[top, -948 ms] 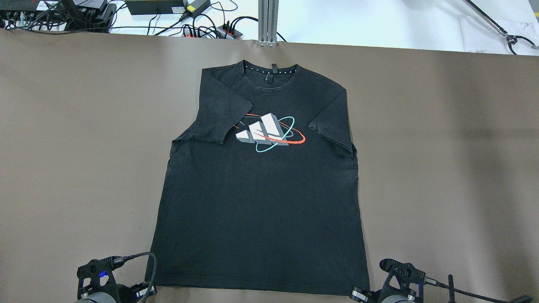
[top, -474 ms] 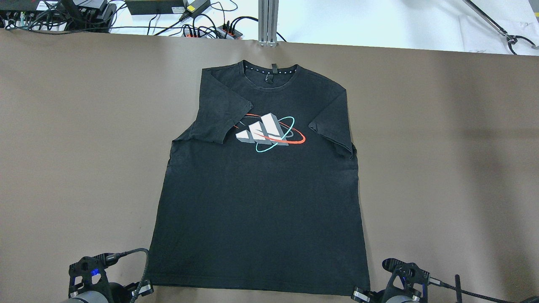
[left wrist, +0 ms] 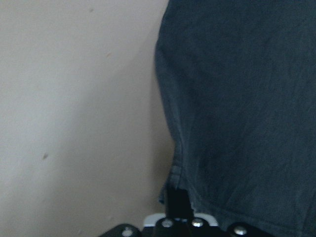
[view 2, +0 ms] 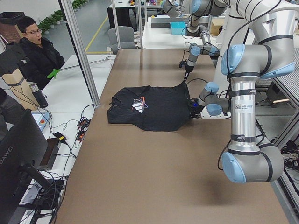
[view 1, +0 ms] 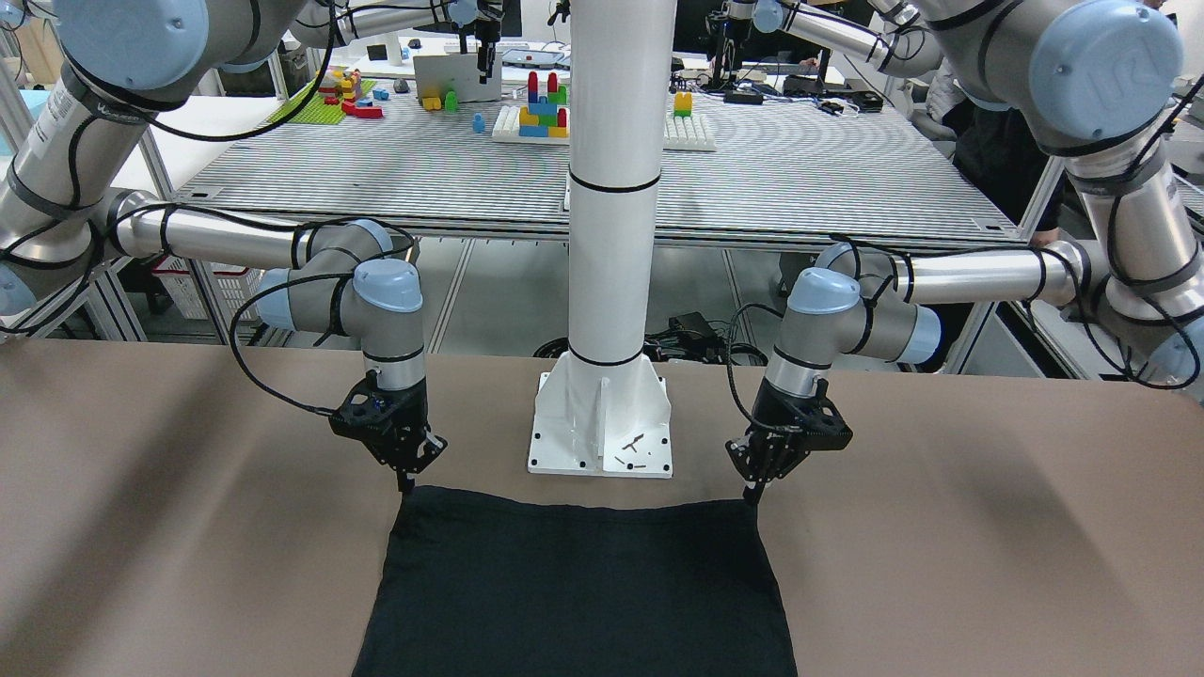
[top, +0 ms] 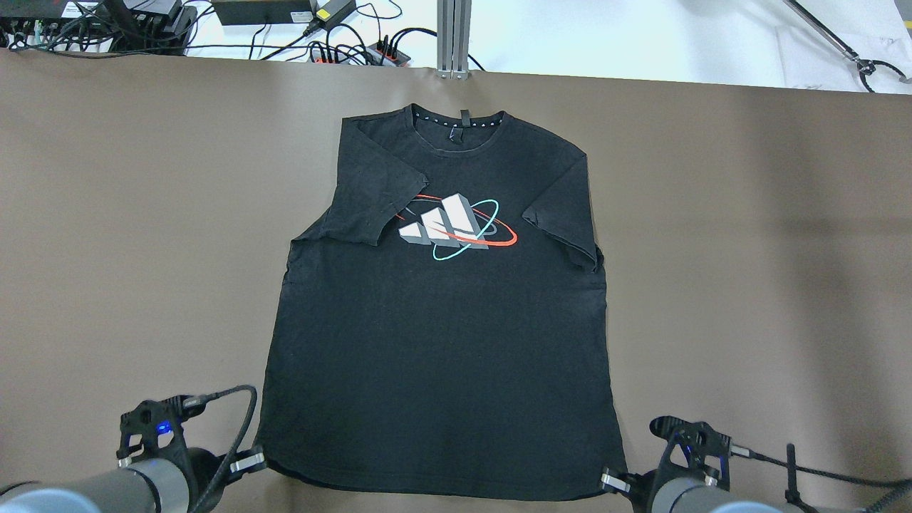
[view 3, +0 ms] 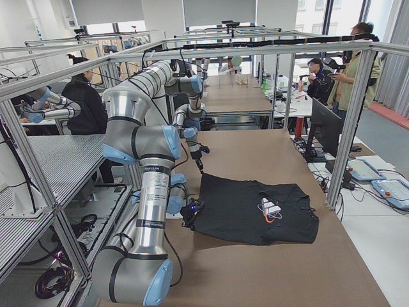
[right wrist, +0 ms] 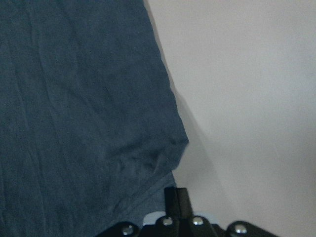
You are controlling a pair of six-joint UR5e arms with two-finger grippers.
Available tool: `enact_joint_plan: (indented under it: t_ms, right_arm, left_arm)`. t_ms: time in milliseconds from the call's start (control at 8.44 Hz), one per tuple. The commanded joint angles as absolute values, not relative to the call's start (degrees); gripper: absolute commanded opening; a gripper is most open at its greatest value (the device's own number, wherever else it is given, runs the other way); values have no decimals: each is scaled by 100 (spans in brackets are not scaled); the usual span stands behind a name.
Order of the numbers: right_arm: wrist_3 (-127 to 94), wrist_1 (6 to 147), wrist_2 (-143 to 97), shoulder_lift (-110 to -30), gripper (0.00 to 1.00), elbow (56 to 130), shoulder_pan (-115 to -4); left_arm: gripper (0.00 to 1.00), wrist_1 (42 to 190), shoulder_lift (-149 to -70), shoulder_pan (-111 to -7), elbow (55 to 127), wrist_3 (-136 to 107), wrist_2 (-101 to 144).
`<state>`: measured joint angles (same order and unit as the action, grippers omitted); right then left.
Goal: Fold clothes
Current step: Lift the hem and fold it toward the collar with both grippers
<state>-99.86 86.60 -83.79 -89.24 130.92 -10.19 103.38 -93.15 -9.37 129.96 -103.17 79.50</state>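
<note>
The clothes are one black T-shirt (top: 442, 342) with a white, red and teal print, lying on the brown table (top: 107, 214) with its near hem lifted, collar far from me and both sleeves folded in. My left gripper (top: 258, 461) is shut on the near-left hem corner; the left wrist view shows the hem (left wrist: 183, 183) pinched at its narrow fingers (left wrist: 177, 200). My right gripper (top: 605, 482) is shut on the near-right hem corner, where the fabric (right wrist: 153, 163) bunches above its fingers (right wrist: 176, 200). In the front-facing view both grippers, left (view 1: 752, 491) and right (view 1: 406, 481), point down at the hem's two ends (view 1: 574, 583).
The white pillar's base plate (view 1: 602, 437) stands just behind the hem, between the arms. Cables and power strips (top: 342, 50) and an aluminium post (top: 454, 35) lie beyond the far table edge. A person (view 2: 35, 51) sits beside the table's left end.
Both grippers have risen with the hem corners, and the near hem now curves up slightly at each end. The rest of the shirt has not shifted.
</note>
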Motion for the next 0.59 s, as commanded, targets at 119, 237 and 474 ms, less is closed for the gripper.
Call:
enact_joint_plan:
  t_ms: [119,237,474]
  right_arm:
    - [-8440,8947,-9605,-7404,0,11806,-3203]
    - [-8316,8921,-9772,-7226,0,11604,-3591]
    - [-8314,8912,-10280,-6656,0,11094,-4224]
  left_arm:
    - [0,10336,-10746,-2896,11710,-9090,9208]
    - [0,10327,-10967,-3240,11524,-9079,9376]
    - [0,10336,-11170,-4048,11304,-9132,9779]
